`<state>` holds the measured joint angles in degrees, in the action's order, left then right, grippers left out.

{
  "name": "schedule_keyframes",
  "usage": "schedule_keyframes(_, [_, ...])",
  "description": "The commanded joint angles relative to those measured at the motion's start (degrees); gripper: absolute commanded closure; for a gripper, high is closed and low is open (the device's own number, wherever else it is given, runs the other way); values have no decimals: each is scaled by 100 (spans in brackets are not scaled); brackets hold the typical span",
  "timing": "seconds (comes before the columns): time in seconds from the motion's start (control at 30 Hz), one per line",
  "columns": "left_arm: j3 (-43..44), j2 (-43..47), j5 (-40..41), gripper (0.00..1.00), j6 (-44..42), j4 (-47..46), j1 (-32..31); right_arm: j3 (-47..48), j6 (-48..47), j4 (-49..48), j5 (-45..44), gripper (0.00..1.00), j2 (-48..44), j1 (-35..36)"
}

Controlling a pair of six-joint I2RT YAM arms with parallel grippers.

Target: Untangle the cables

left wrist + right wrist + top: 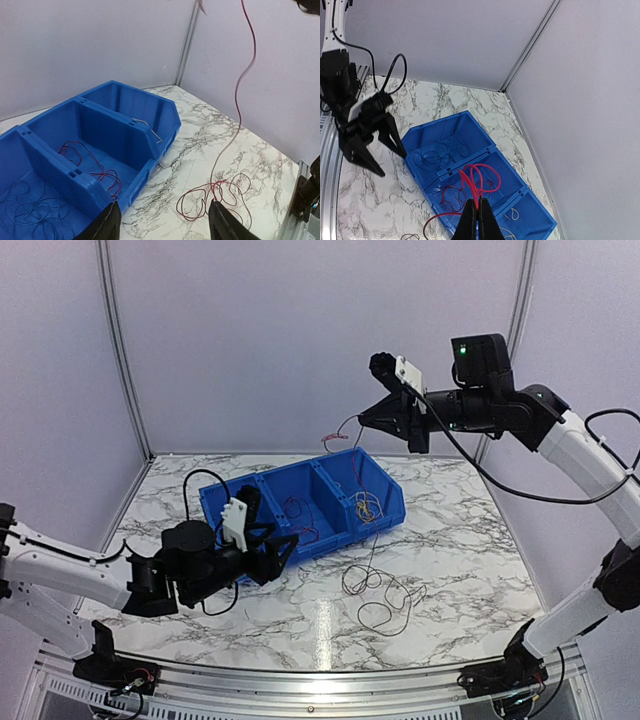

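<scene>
While the right gripper (362, 420) hangs high above the blue bin (390, 512), clenched on a red cable (239, 95) that drops to a loopy bundle (385, 595) on the counter (480, 550), the left gripper (283, 552) sits low with its jaws spread, grasping nothing (beside the bin's end compartment, where dark blue cables (30, 210) lie).

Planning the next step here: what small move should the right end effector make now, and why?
Probably lift the right end effector a bit higher: it is shut on a red cable whose lower end lies among the loops on the table.
</scene>
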<state>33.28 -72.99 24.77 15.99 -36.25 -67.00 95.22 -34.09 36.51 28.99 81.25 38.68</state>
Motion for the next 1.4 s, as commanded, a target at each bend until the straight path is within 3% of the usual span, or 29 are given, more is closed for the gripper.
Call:
schedule_keyframes(0.0, [691, -1119, -583, 37, -894, -1623, -94, 690, 292, 87, 95, 100, 162, 120])
schedule_keyframes(0.17, [1874, -2707, -875, 34, -1139, -2073, -56, 1202, 347, 195, 139, 100, 198, 200])
schedule_keyframes(0.37, [3101, -4497, -1179, 36, -326, -2198, -23, 1928, 246, 300, 136, 100, 281, 208])
schedule_keyframes(0.57, [3646, -5429, -1396, 59, 687, -2211, 31, 3403, -154, 228, -279, 100, 638, -18])
schedule_keyframes(0.63, [3628, -5554, -1480, 66, 923, -2205, 47, 4044, -380, 175, -703, 100, 850, -51])
schedule_keyframes(0.73, [3637, -5747, -1607, 68, 1163, -2207, 64, 5082, -772, 145, -1337, 100, 1274, -61])
schedule_keyframes(0.87, [3679, -5960, -1666, 70, 1384, -2202, 81, 5613, -996, -528, -1987, 100, 1489, -53])
schedule_keyframes(0.93, [3701, -6010, -1714, 78, 1411, -2198, 103, 5762, -1097, -969, -2232, 100, 1497, -51])
schedule_keyframes(1.1, [3659, -5945, -1783, 100, 1465, -2202, 144, 5611, -1328, -1323, -2838, 100, 1331, -67])
schedule_keyframes(1.2, [3245, -5547, -1766, 100, 1628, -2131, 144, 5166, -1447, -1623, -3325, 100, 1132, -241])
schedule_keyframes(1.37, [1609, -4173, -1460, 100, 2186, -1861, 130, 4698, -1614, -2096, -3773, 100, 875, -682])
